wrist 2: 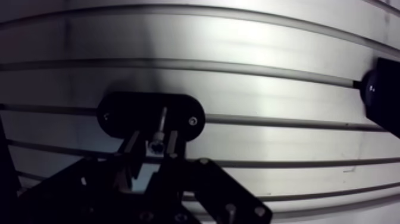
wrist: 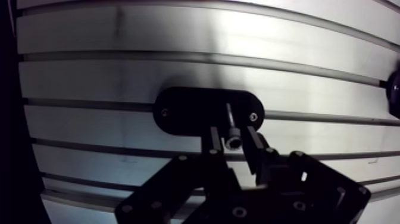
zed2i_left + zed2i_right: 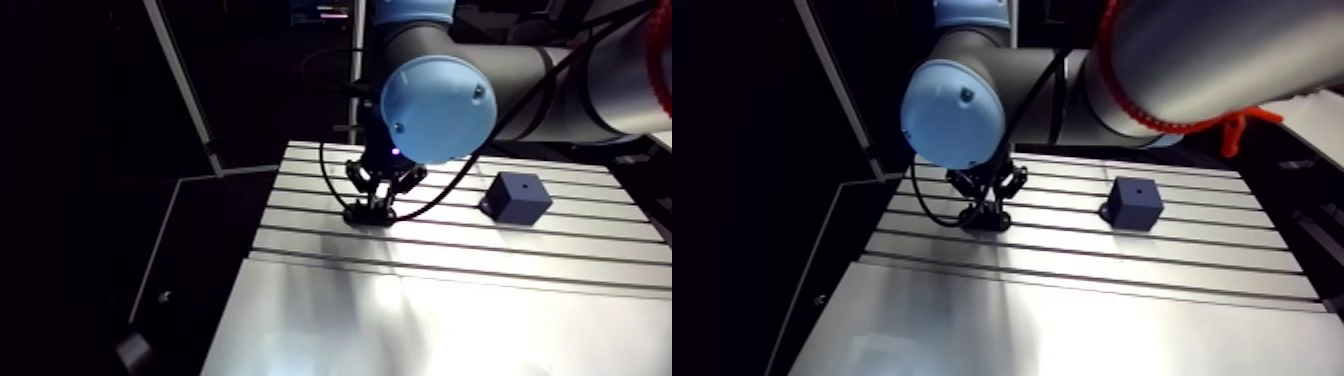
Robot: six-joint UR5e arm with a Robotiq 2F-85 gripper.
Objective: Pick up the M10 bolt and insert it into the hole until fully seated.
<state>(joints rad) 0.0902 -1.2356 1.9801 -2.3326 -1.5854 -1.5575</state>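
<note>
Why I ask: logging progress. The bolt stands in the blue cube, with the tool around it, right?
Not the cube: the bolt stands in the black holder, with the tool around it. The wrist view shows it; the cube sits apart.

The counter (image 2: 119, 36) was brushed, glossy metal. On it, the oval holder (image 2: 184, 110) looked matt black, the bolt (image 2: 230, 122) smooth grey metal, the block (image 3: 515, 196) matt dark.

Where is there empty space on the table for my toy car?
The smooth front part of the table is bare, and so is the strip between the black oval holder and the dark blue block. It is crowded at the holder, where the gripper straddles the bolt.
</note>
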